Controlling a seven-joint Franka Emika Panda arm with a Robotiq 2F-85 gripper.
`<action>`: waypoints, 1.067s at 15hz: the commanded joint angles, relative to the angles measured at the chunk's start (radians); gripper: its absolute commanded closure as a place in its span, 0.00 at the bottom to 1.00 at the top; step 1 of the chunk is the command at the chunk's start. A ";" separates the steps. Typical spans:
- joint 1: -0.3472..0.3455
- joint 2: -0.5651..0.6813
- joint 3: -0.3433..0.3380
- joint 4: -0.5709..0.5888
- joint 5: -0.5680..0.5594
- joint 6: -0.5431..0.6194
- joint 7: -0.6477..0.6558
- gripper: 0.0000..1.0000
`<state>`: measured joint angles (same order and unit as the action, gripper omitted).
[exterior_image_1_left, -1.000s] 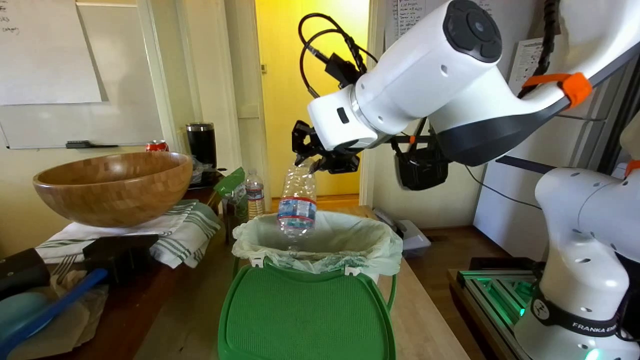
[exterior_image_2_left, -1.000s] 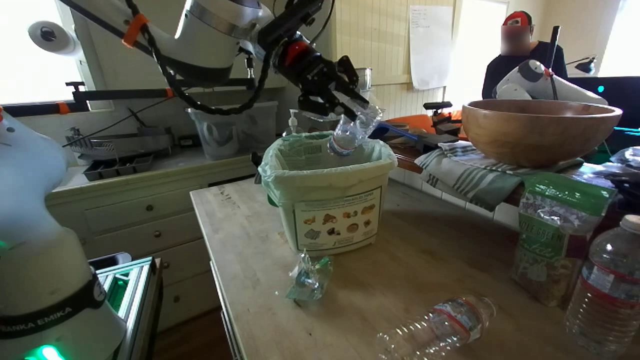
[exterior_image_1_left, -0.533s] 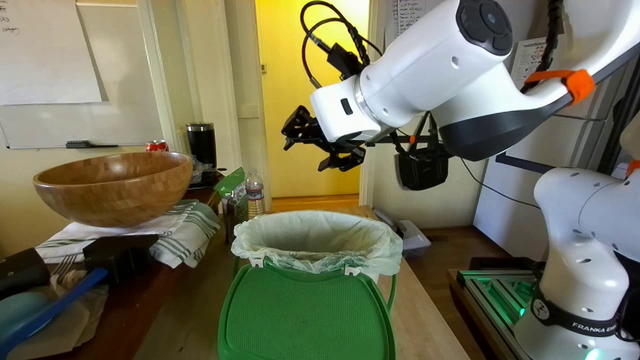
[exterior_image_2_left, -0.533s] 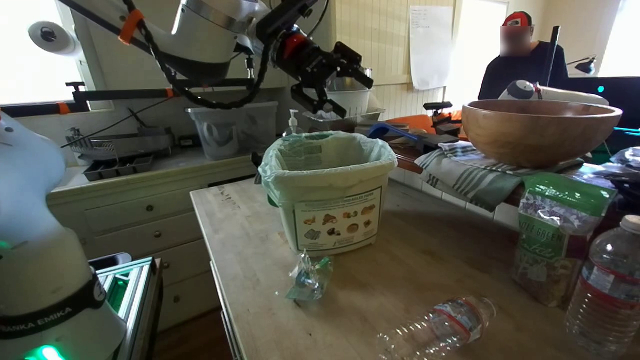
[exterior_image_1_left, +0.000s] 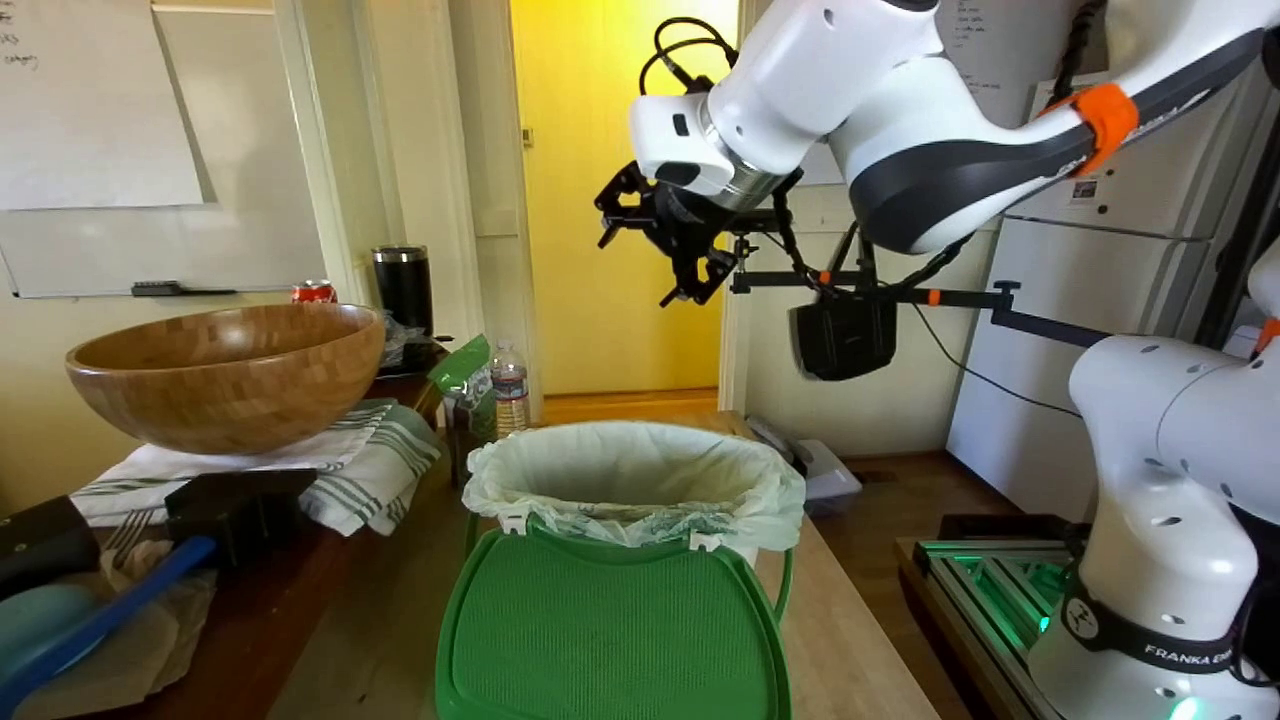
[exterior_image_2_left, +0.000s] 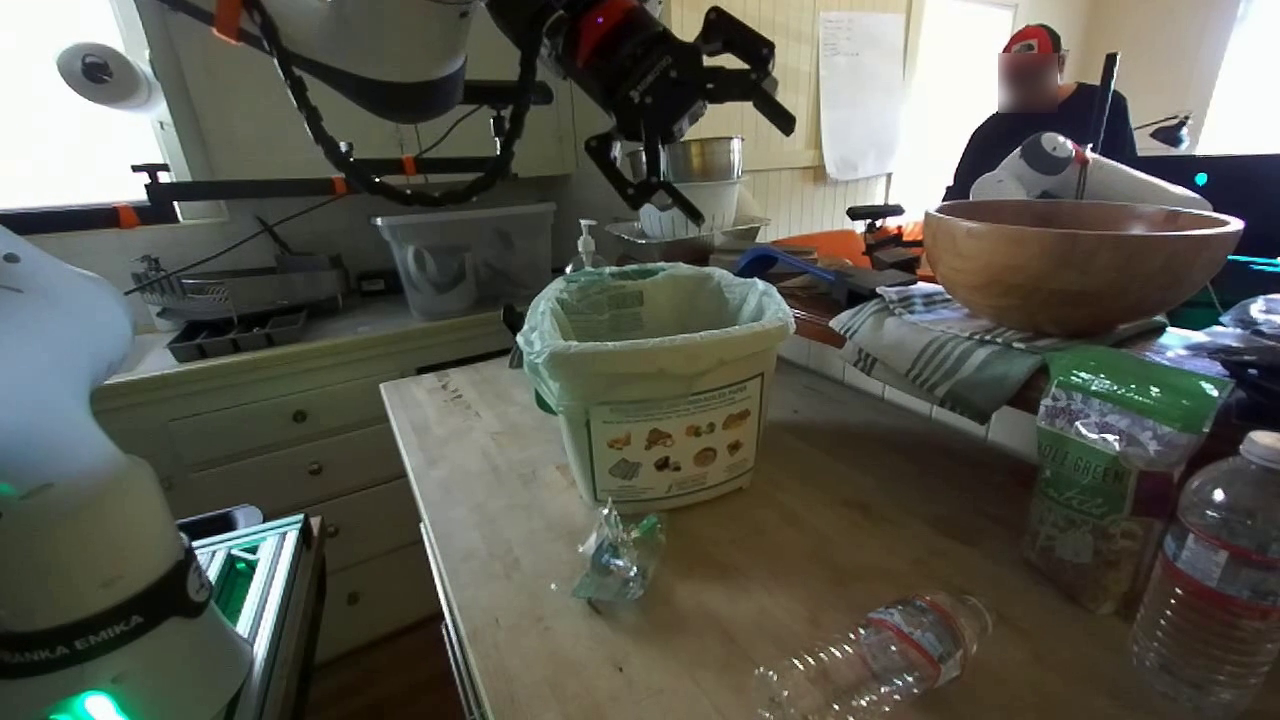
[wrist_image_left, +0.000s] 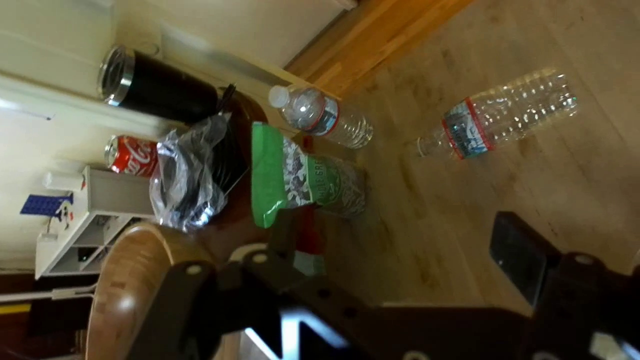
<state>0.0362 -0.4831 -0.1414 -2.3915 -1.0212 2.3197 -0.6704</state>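
High above the bin, my gripper stands open with its fingers wide apart and nothing between them. Below it is a pale bin with a light green liner; its bottom is hidden in both exterior views. An uncapped, empty-looking plastic bottle lies on its side on the table. A capped bottle stands upright beside a green-topped bag. Close to the bin's base is a crumpled clear wrapper.
The bin's green lid hangs down in front. A large wooden bowl rests on a striped towel on the side counter. Near it are a black tumbler and a red can. A person stands in the background.
A bottle held over the bin one second ago has been let go and is out of sight. The jaws have spread, and the arm has risen away from the bin.
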 joint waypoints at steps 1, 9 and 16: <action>-0.041 0.021 -0.066 0.021 0.101 0.012 0.031 0.00; -0.124 0.146 -0.134 0.055 0.322 0.012 0.187 0.00; -0.189 0.313 -0.149 0.104 0.581 0.058 0.313 0.00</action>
<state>-0.1225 -0.2556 -0.2899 -2.3282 -0.5436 2.3396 -0.4071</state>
